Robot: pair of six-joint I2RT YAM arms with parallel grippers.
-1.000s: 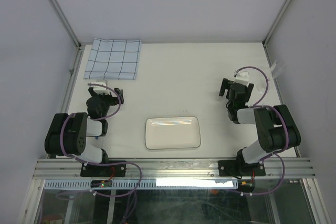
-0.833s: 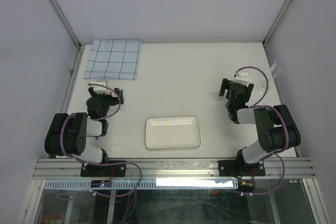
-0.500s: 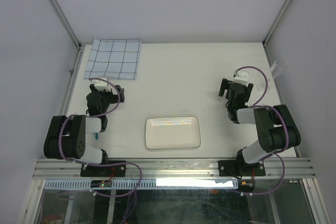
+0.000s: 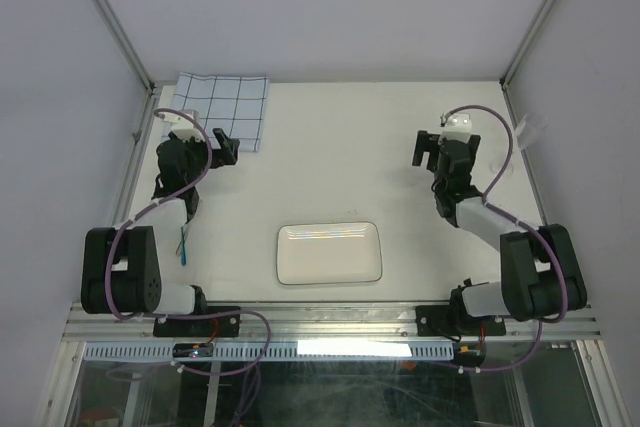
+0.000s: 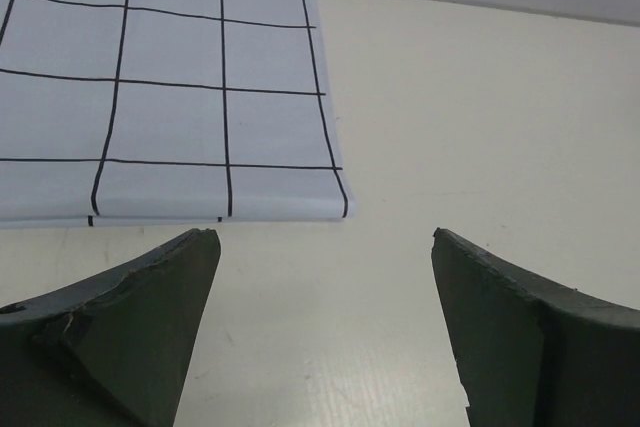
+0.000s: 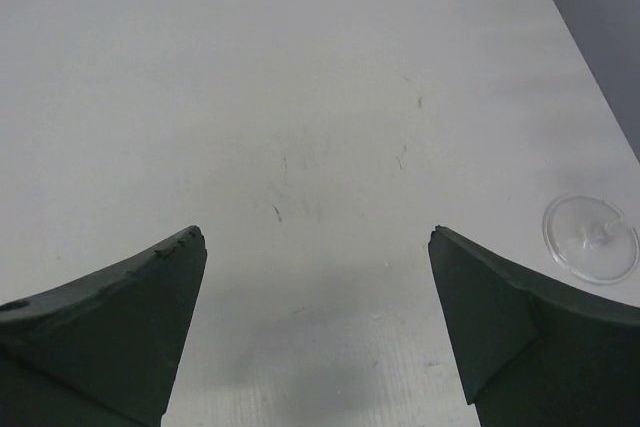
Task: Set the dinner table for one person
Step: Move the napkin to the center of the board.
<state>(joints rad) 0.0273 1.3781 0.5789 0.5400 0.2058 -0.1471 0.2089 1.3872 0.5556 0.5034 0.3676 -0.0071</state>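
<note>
Table (image 4: pixel 330 147), cream and matte, spreads beneath both arms. I judge it rigid and fixed, nothing to grasp, so the handling falls to what it carries. Behind both claws, toward the bases, sits the white plate (image 4: pixel 329 252), likely stiff and slick. The right claw (image 6: pixel 315 237) hangs spread and empty, with a clear disc (image 6: pixel 590 237) to its right. The left claw (image 5: pixel 322 239) is also spread and empty. Just beyond its tips lies the blue grid cloth (image 5: pixel 160 97), which looks soft and light and is best pinched at its near corner.
</note>
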